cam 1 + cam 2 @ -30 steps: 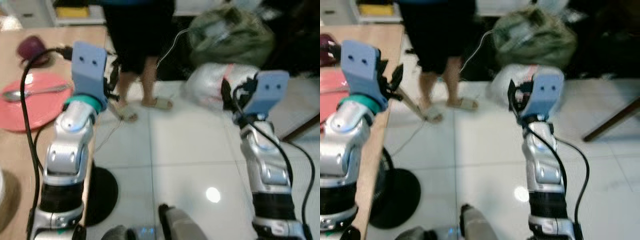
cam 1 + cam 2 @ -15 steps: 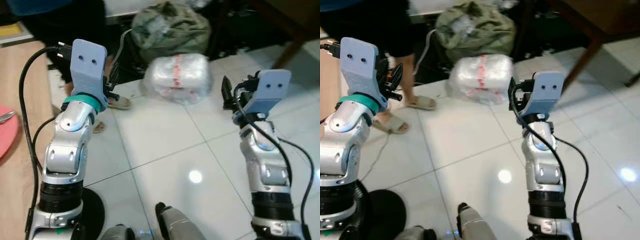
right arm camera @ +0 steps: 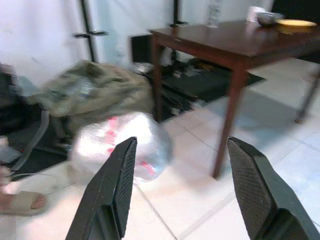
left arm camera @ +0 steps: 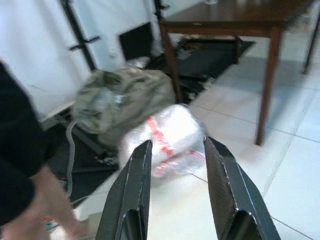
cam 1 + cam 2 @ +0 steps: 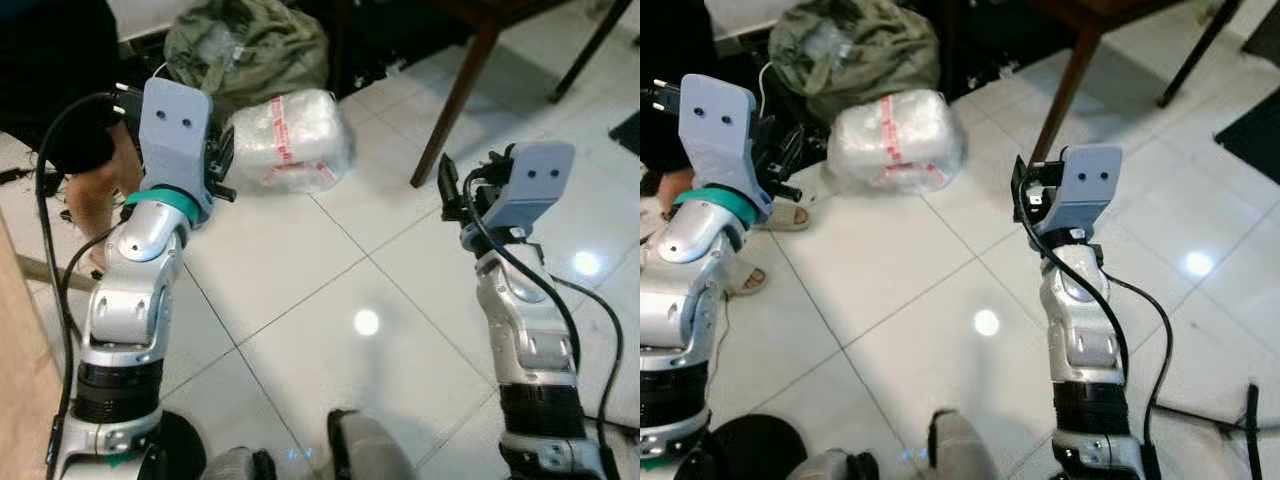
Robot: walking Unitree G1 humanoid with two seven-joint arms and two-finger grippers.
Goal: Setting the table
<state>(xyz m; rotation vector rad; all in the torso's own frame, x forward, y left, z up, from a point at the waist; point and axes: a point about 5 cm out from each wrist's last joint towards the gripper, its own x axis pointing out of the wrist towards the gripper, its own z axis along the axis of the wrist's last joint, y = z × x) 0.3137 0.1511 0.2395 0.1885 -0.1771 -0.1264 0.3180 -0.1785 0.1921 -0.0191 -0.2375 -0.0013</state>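
A dark wooden table [image 3: 235, 42] stands ahead past the bags, one leg [image 5: 455, 105] reaching the white tiles. On its far end sit a yellow plate [image 3: 292, 22], a small bowl [image 3: 265, 17] and a blurred bottle [image 3: 214, 12]. My left gripper [image 4: 175, 145] is raised at chest height, open, with nothing between its fingers [image 5: 222, 160]. My right gripper [image 3: 180, 142] is also raised, open wider and holding nothing; its fingers [image 5: 447, 188] point towards the table leg.
A white plastic-wrapped bundle [image 5: 285, 140] with red tape lies on the floor before an olive-green bag [image 5: 245, 45]. A person in dark clothes stands at the left, leg [image 5: 95, 195] and sandalled foot [image 5: 790, 215] near my left arm. A light wooden tabletop edge [image 5: 15, 340] runs beside me.
The camera has swung right: the pink plate, spoon and most of the light tabletop slid out at the left, and the dark table's leg came in. Both arms keep their raised pose.
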